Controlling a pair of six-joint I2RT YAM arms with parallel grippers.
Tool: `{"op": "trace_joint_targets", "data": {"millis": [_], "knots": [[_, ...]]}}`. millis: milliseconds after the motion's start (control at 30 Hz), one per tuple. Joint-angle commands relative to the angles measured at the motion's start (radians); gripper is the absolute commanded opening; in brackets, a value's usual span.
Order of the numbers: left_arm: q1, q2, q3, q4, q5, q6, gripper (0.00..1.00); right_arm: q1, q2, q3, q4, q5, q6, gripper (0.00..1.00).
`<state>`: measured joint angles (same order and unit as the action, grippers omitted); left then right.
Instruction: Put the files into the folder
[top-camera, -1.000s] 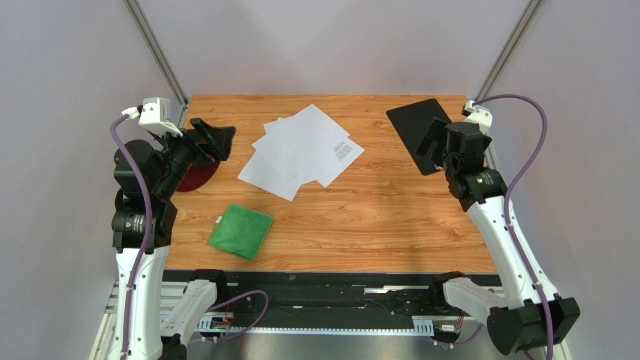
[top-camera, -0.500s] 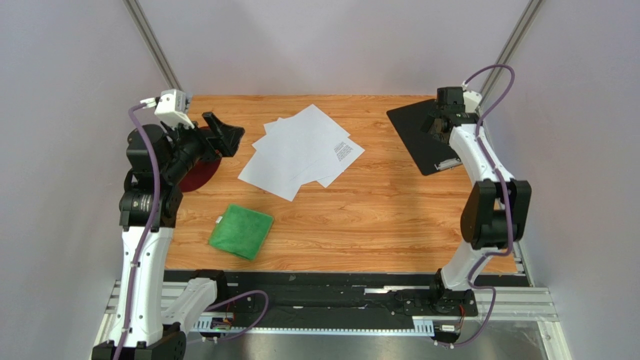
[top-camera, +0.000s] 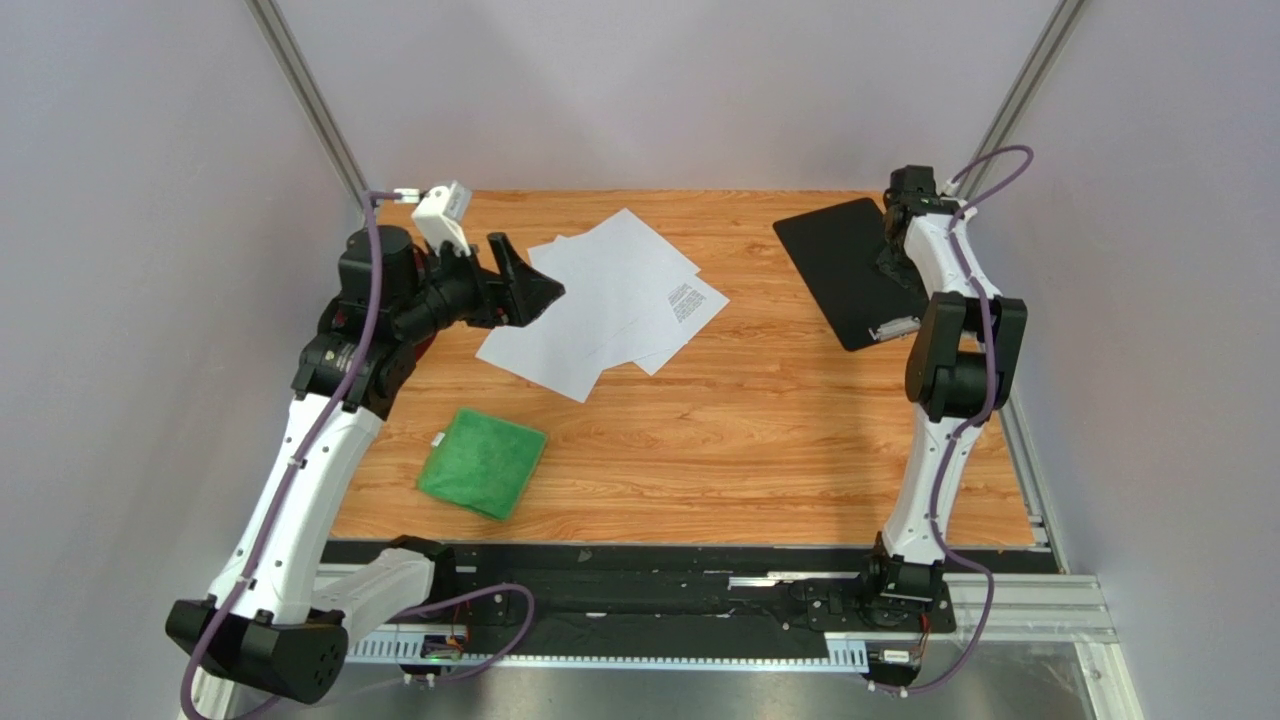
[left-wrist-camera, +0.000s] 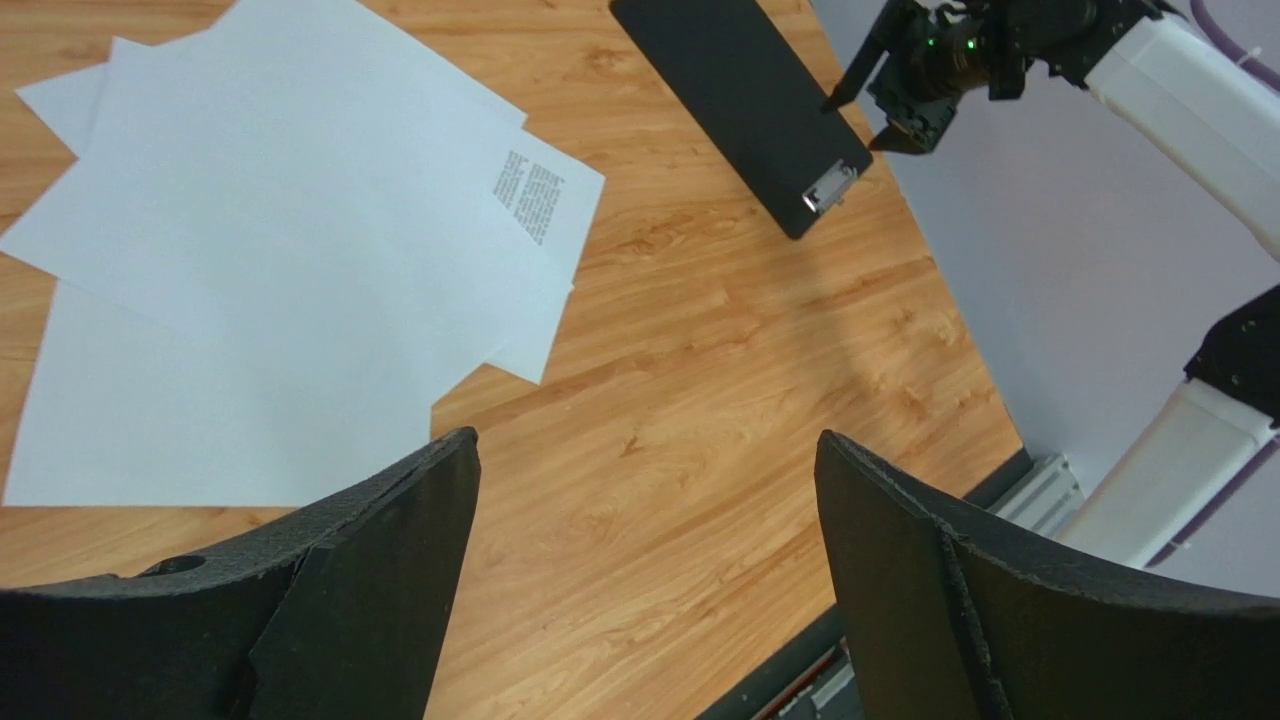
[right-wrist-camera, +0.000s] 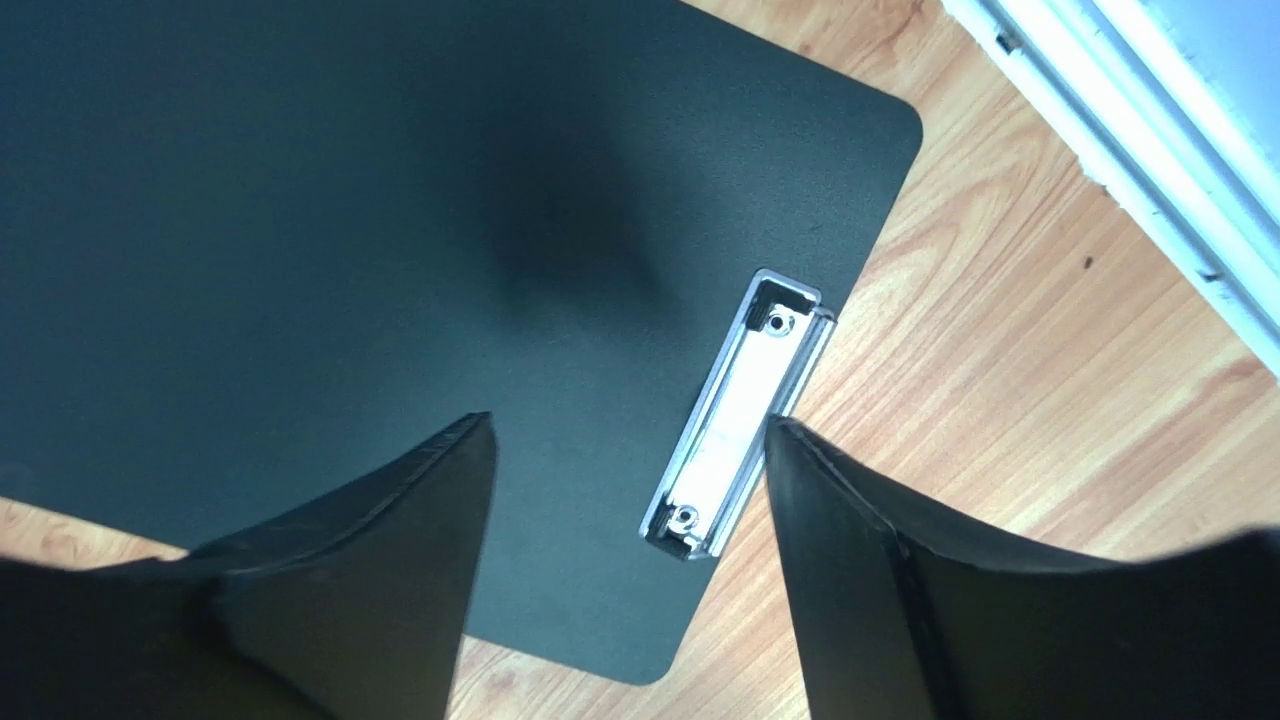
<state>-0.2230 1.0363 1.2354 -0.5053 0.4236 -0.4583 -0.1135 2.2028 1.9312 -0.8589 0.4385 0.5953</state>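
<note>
when viewed from above, wooden bench (top-camera: 781, 435) largest of all, carrying everything else.

next in size, the files (top-camera: 609, 300): several white sheets fanned over one another, flat on the wood near the middle of the far edge, a little toward the left, none of them in the folder.

well apart from them, at the far right corner, the folder (top-camera: 839, 270): thin, black, lying flat, turned at an angle to the bench edges.

toward the near left corner, green cloth (top-camera: 481, 462): square, lying alone, apart from the sheets.

smaller again, left hand (top-camera: 526, 282), held over the left side of the paper pile, fingers spread wide with nothing between them. below it in the left wrist view, most of the sheets and bare wood.

right hand (right-wrist-camera: 627, 435) over the right part of the folder, close to the right edge of the bench, fingers likewise parted and gripping nothing, with black surface showing between them. cannot tell whether touching the folder or just above it.

smaller still, metal clip (right-wrist-camera: 736, 413): silver, fixed at the folder's end toward the near edge, just beside one finger of the right hand in that wrist view.

smallest, block of black print (top-camera: 688, 305) on the sheet at the right of the pile.
</note>
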Motion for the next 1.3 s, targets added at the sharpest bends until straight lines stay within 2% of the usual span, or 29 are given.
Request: {"op": "trace_joint_targets", "data": {"millis": [0,100,200,300,533,800,867,900,967,1000,1133,1267], "knots": [[-0.058,0.036,-0.002,0.037,-0.022,0.007,0.9,-0.061,0.018,-0.009,0.004,-0.07,0.086,0.62],[-0.085,0.056,-0.004,0.042,-0.023,0.007,0.88,-0.084,0.044,-0.021,0.011,-0.08,0.103,0.57],[-0.107,0.067,-0.011,0.066,-0.023,0.001,0.88,-0.095,0.066,-0.029,0.014,-0.092,0.118,0.46],[-0.119,0.079,-0.014,0.077,-0.023,-0.002,0.88,-0.097,0.08,-0.034,0.011,-0.096,0.129,0.43],[-0.13,0.076,-0.024,0.091,-0.023,-0.005,0.87,-0.094,0.071,-0.087,0.011,-0.122,0.152,0.43],[-0.141,0.073,-0.042,0.108,-0.016,-0.016,0.87,-0.077,0.023,-0.175,0.023,-0.126,0.104,0.46],[-0.145,0.076,-0.042,0.111,-0.016,-0.016,0.87,-0.068,0.009,-0.198,0.021,-0.113,0.078,0.41],[-0.148,0.08,-0.042,0.11,-0.016,-0.019,0.87,-0.064,0.008,-0.196,0.006,-0.103,0.069,0.3],[-0.157,0.085,-0.04,0.109,-0.016,-0.02,0.87,-0.054,0.0,-0.201,-0.015,-0.072,0.043,0.19],[-0.16,0.088,-0.04,0.108,-0.016,-0.02,0.87,-0.052,-0.005,-0.21,-0.028,-0.06,0.035,0.09],[-0.183,0.09,-0.043,0.108,-0.028,-0.023,0.87,-0.045,-0.093,-0.319,-0.02,0.017,-0.029,0.0],[-0.219,0.11,-0.045,0.111,-0.031,-0.028,0.87,-0.041,-0.219,-0.494,0.032,0.068,-0.101,0.0]]}}
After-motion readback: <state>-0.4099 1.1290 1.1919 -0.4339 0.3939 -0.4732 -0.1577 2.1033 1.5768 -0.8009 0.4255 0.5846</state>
